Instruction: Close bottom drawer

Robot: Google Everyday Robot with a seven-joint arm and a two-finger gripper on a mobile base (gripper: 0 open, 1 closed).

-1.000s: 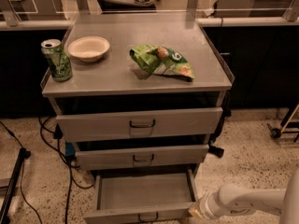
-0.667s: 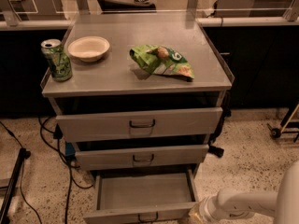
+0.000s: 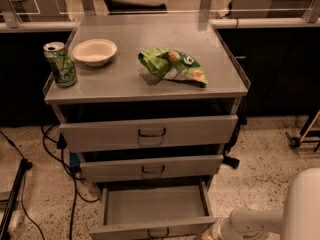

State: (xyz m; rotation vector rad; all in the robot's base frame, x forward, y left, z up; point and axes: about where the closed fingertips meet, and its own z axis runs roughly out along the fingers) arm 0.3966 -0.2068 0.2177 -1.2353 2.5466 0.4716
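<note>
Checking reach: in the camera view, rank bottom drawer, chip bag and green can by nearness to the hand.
Hand sits lower right, by the drawer front.
1. bottom drawer, right beside it
2. chip bag, tabletop, right of centre
3. green can, tabletop, far left

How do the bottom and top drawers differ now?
The bottom drawer is pulled far out, inside showing; the top drawer juts slightly. The bottom drawer's front is narrower than the top drawer's. Both are grey with dark handles. The gripper sits at the bottom drawer's right front corner.
</note>
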